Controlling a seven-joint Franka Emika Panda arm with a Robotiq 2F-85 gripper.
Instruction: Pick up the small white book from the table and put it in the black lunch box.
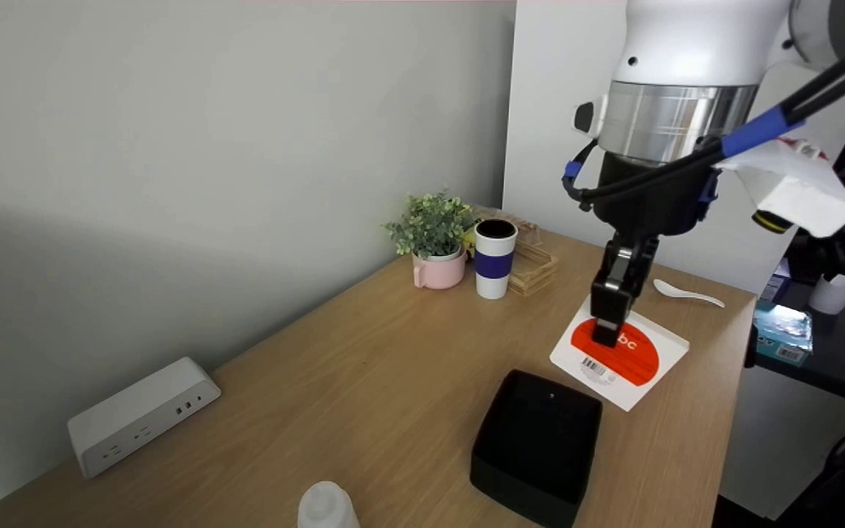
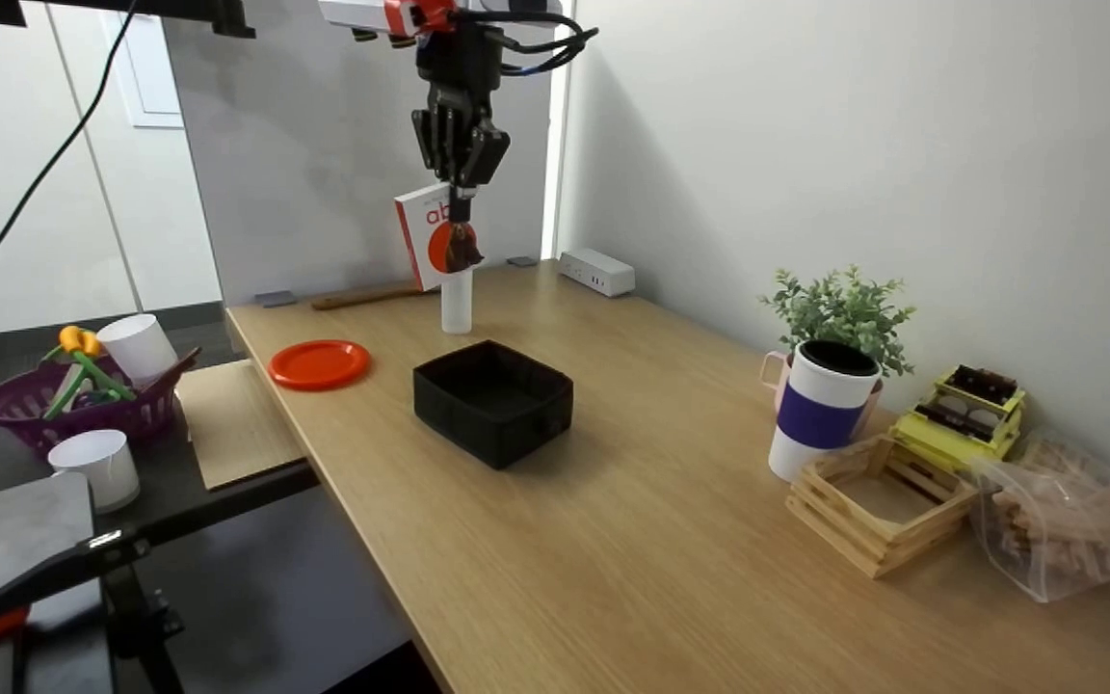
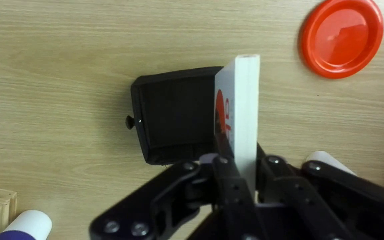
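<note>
Held up over the table is the small white book (image 2: 420,236), its cover marked with a large red-orange disc. My gripper (image 3: 242,148) is shut on it, one finger on each face; in the wrist view the white spine (image 3: 246,106) points up at the camera. On the wooden table sits the black lunch box (image 2: 454,416), open at the top, with nothing seen inside. From the wrist, the book covers the right end of the box (image 3: 178,74). An exterior view shows the book (image 1: 620,359) beyond the box (image 1: 518,493), apart from it.
A red plate (image 2: 319,364) and a white bottle (image 2: 457,304) stand near the box. Farther off are a white power strip (image 1: 144,418), a purple-banded cup (image 1: 494,282), a potted plant (image 1: 430,227), a wooden crate (image 2: 863,535) and a white spoon (image 1: 686,294).
</note>
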